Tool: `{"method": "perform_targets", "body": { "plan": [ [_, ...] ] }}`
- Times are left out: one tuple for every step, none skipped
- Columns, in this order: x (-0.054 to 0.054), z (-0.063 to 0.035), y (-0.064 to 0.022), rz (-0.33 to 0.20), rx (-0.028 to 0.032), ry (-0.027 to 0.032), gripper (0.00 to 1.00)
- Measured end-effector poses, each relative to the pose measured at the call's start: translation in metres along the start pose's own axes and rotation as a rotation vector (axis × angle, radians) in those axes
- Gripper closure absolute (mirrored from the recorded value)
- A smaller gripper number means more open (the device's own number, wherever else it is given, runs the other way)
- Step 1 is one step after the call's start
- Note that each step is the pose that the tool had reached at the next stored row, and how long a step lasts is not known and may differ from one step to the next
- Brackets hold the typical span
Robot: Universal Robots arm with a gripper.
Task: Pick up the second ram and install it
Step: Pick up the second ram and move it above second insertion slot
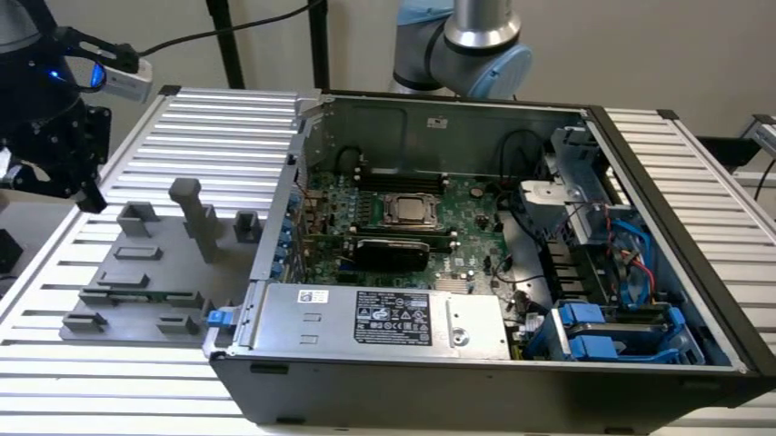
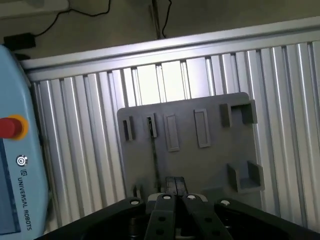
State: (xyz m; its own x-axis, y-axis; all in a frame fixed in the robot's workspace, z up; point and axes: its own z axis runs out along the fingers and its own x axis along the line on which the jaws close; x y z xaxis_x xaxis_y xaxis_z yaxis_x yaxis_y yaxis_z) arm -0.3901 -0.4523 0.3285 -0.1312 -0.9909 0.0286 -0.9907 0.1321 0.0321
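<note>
The arm (image 1: 481, 41) is a silver tube running into a rounded joint capped in pale blue. Its wrist assembly (image 1: 49, 127) is black and blocky, with a small blue light (image 1: 54, 74) glowing on it and a pale grey camera box (image 1: 122, 80) trailing a black cable (image 1: 194, 39). The gripper (image 2: 175, 184) is matte black — dotted with silver screws (image 2: 134, 202).

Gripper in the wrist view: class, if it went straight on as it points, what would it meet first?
Probably the grey fixture plate, close beside the second ram resting on it; depth is unclear.
</note>
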Motion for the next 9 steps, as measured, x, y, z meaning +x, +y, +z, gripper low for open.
{"method": "perform_targets", "body": {
  "plan": [
    [0.0, 0.0004, 0.0, -0.018, 0.0004, 0.0007, 0.89],
    [0.0, 0.0011, 0.0, -0.038, 0.0011, 0.0012, 0.89],
    [0.0, 0.0016, 0.0, -0.055, 0.0015, 0.0019, 0.89],
    [-0.0001, 0.0024, -0.0001, -0.073, 0.0021, 0.0024, 0.89],
    [-0.0001, 0.0031, -0.0001, -0.091, 0.0026, 0.003, 0.89],
    [-0.0001, 0.0037, -0.0001, -0.109, 0.0031, 0.0036, 0.89],
    [-0.0001, 0.0043, -0.0002, -0.127, 0.0035, 0.0043, 0.89],
    [-0.0002, 0.0049, -0.0003, -0.141, 0.0038, 0.0047, 0.89],
    [-0.0003, 0.0056, -0.0005, -0.152, 0.0042, 0.005, 0.89]
  ]
}}
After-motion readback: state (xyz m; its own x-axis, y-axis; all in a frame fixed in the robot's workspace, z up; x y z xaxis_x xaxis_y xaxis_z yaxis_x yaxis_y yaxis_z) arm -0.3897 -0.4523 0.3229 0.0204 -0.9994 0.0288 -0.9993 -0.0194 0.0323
